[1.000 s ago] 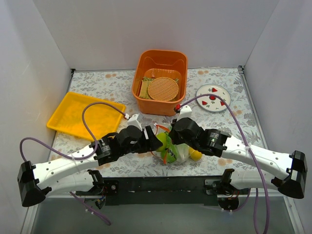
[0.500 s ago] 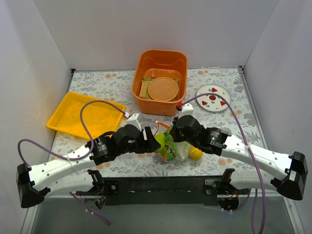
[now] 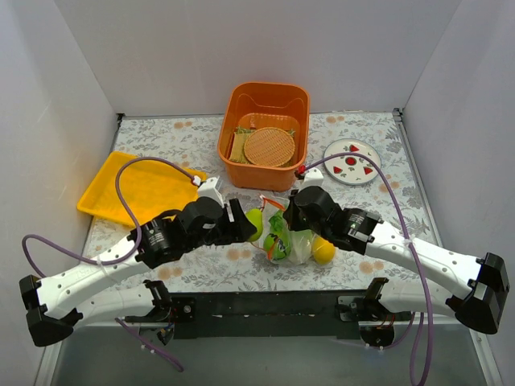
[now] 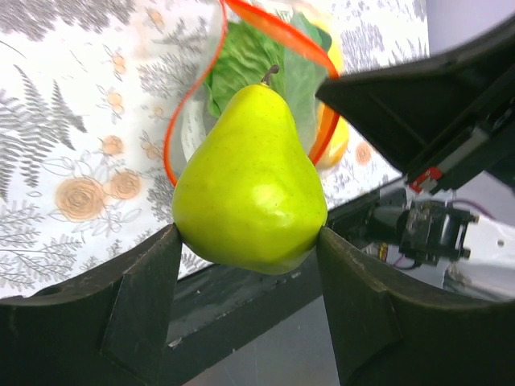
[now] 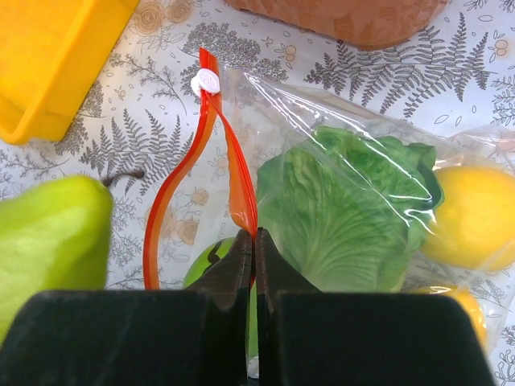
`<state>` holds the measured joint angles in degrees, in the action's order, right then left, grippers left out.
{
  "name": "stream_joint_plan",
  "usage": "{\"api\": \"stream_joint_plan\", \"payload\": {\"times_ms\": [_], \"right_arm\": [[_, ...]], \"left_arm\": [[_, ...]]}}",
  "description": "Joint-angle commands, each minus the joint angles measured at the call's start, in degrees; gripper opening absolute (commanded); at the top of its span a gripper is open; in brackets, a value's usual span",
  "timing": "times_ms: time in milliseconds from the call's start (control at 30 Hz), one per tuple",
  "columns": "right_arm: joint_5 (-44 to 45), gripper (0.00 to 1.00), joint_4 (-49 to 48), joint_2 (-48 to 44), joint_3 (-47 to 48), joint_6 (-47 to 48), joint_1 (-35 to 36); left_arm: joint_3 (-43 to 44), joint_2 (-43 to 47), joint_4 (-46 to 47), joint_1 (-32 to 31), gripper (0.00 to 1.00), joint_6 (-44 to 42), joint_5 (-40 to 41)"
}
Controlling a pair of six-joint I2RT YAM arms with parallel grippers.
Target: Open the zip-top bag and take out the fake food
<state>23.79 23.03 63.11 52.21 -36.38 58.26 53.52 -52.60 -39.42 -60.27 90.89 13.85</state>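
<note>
The zip-top bag [image 3: 287, 238] lies at the table's near middle, its orange-red zip strip [image 5: 211, 129] standing open in a loop. My right gripper [image 5: 254, 237] is shut on the strip's right edge and holds the mouth up; it shows in the top view [image 3: 284, 217]. Inside the bag are a leafy cabbage piece [image 5: 338, 205], a lemon [image 5: 475, 217] and a green lime [image 5: 211, 259]. My left gripper [image 4: 249, 245] is shut on a yellow-green pear [image 4: 249, 185], held just left of the bag's mouth [image 3: 254, 223], outside the bag.
An orange bin [image 3: 228, 138] with a tan woven disc [image 3: 269, 146] stands behind the bag. A yellow tray [image 3: 133, 193] lies at the left. A white plate with red marks [image 3: 352, 161] sits at the back right. The black base rail [image 3: 265, 305] runs along the near edge.
My left gripper has drawn back to the left and away from the bag's mouth with the pear in it. My right gripper has kept its hold on the zip strip and shifted slightly farther back.
</note>
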Motion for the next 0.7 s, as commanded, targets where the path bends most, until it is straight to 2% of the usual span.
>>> {"api": "stream_joint_plan", "payload": {"times_ms": [0,133,300,467,567,667], "right_arm": [[-0.7,0.01,-3.0,-2.0,-1.6,0.8,-0.9],[-1.6,0.01,-3.8,-2.9,-2.5,1.0,-1.0],[-4.1,0.01,-4.8,-3.6,-3.5,1.3,-1.0],[-6.6,0.01,-5.2,-3.6,-3.8,2.1,-1.0],[-8.8,0.01,-5.4,-3.2,-3.5,2.6,-0.9],[-11.0,0.01,-4.9,-1.7,-2.9,3.5,-1.0]], "left_arm": [[4.8,0.9,-4.6,4.0,0.31,-0.9,5.0],[5.8,-1.3,-5.4,11.0,0.31,-4.7,4.3],[4.4,-4.2,-2.9,26.3,0.32,-6.8,5.4],[-2.1,-5.1,7.4,43.9,0.32,-2.1,1.8],[-6.6,-6.5,14.4,50.4,0.32,0.7,0.0],[-9.0,-10.8,18.7,53.8,0.32,2.4,0.6]]}}
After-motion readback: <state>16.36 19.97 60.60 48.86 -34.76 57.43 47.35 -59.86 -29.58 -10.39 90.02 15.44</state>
